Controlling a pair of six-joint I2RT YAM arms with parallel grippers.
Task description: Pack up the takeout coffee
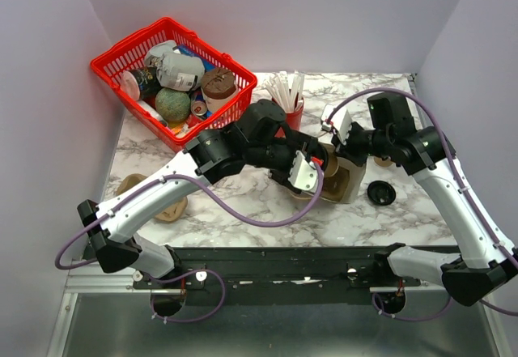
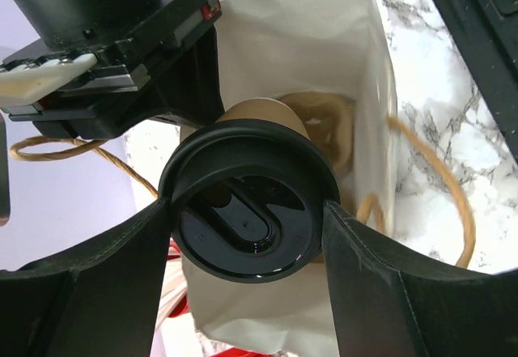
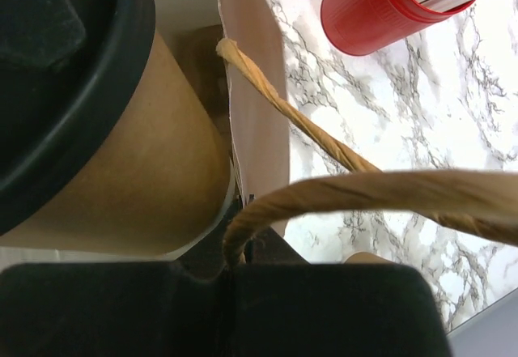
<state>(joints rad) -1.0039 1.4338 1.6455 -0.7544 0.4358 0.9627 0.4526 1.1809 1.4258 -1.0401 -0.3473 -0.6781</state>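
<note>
The left fingers (image 2: 105, 280) clamped the takeout coffee (image 2: 243, 215) by its black lid (image 2: 202, 155), poised in the open mouth of the paper bag (image 2: 299, 41). The right fingers (image 3: 121, 308), pinched shut on its rim (beside a twine handle (image 3: 388, 191)), apparently steadied it for lowering.

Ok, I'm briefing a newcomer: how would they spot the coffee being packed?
Start at the paper bag on the table. At its open mouth the left pincer holds a brown coffee cup. It wears its black lid, unlike the loose lid lying right of the bag.
</note>
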